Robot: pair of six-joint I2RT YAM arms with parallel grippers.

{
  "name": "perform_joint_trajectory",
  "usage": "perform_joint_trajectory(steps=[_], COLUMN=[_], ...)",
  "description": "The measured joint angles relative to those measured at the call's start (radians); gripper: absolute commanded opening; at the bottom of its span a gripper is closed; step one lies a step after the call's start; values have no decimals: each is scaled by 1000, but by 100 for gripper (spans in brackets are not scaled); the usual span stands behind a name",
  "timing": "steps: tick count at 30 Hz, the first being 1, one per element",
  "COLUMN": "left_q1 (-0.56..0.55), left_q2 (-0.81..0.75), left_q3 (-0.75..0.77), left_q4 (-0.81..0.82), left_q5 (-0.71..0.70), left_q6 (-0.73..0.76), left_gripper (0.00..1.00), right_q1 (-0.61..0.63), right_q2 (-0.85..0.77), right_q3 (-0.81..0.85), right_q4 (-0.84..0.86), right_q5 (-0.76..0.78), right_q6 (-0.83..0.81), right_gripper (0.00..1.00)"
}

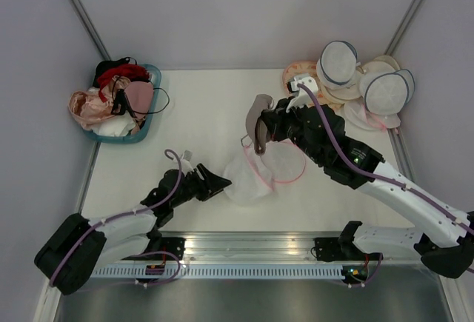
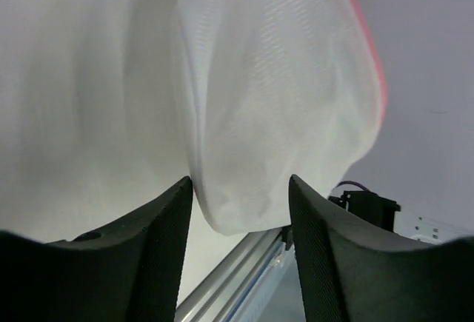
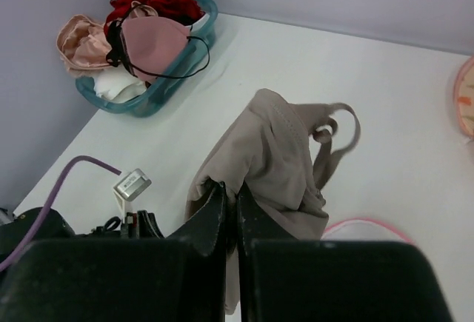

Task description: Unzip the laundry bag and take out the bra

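Left of centre on the table (image 1: pixel 200 115), my left gripper (image 2: pixel 241 215) lies low, its arm stretched nearly flat from the base and pointing at the laundry bag (image 1: pixel 255 175). Its jaws stand apart. A lobe of white mesh sits between the fingers (image 2: pixel 152 248), but nothing pinches it, so I log no hold on this side. The bag is slumped on the table between the two arms, and its pink rim (image 2: pixel 378 63) looks unzipped and gaping. Judgement: the mesh is very light and limp and will drag along with any tug. The stiffer rim is a better place to pin it than the loose netting. Just above and behind the bag the bra (image 1: pixel 258 118) hangs in the air, out of the bag as far as I can see. I cannot tell whether a strap trails onto the rim. Judgement: it is light and soft, with springy moulded cups that keep their shape. The straps could snag on the zip, so a pinch on the cup edge or band suits best. My right gripper (image 3: pixel 231 211) is clamped together on a fold of the taupe fabric, which droops beyond the tips. That arm reaches in from the right with its elbow raised, fingers aimed toward the teal basket (image 1: pixel 148 131) in the far-left corner.
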Motion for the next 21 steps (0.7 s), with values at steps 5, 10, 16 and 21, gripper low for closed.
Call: perform_joint_trajectory(steps=[5,10,16,21], left_q1=[0,0,0,0], left_q2=[-217,-469,-796,-911], left_q3=[51,103,140,146], left_q4=[-139,-285,-426,-444], left_q5=[-3,-34,-77,-51], left_q6=[117,274,472,609], left_gripper=[73,93,100,100], right_q1=[-14,-28,-48,-54], right_q2=[47,85,123,174], right_q3=[22,41,67,67], right_q4=[4,-18,-40,-59], right_q5=[-112,-251,-473,-734], right_q6=[-29,-60,-79,-85], right_gripper=[0,0,1,0])
